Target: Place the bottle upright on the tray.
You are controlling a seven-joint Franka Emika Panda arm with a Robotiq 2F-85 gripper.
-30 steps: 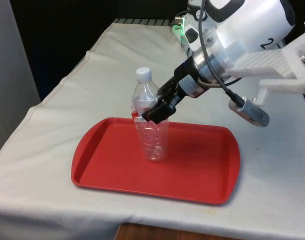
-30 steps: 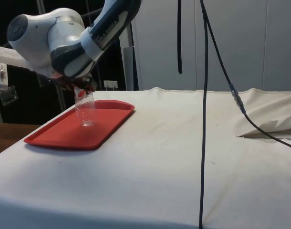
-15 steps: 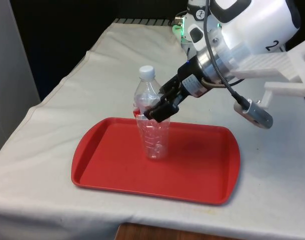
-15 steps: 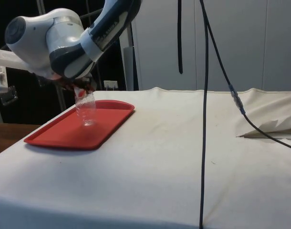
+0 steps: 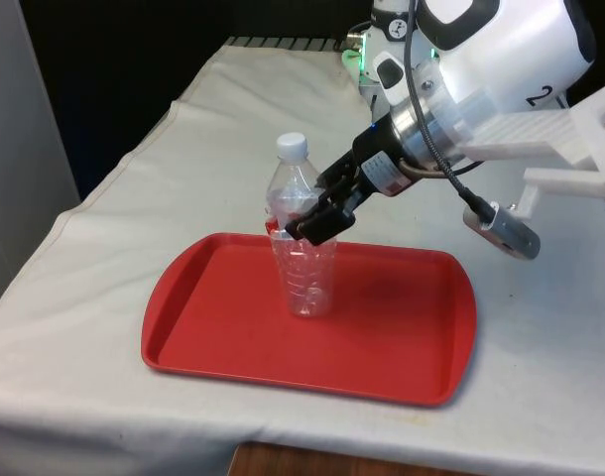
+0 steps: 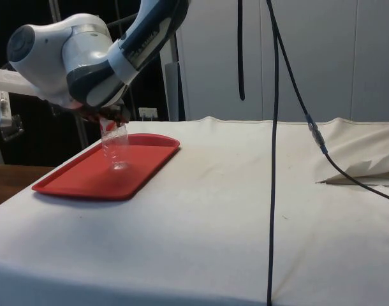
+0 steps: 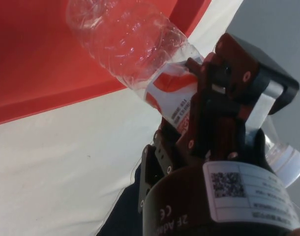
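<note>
over the last second the bottle [image 5: 301, 243] has stayed near upright, its base resting on the red tray [image 5: 402, 347] at the middle. the gripper [image 5: 312, 220] keeps its fingers clamped on the labelled band, so only the release seems left. the wrist view adds the red-and-white label pinched between the fingers, while the side view puts the base on the tray floor.

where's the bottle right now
In the front view the bottle stands upright on the red tray, a little towards the view's left of the tray's middle, with the pincer shut on its labelled part.
</note>
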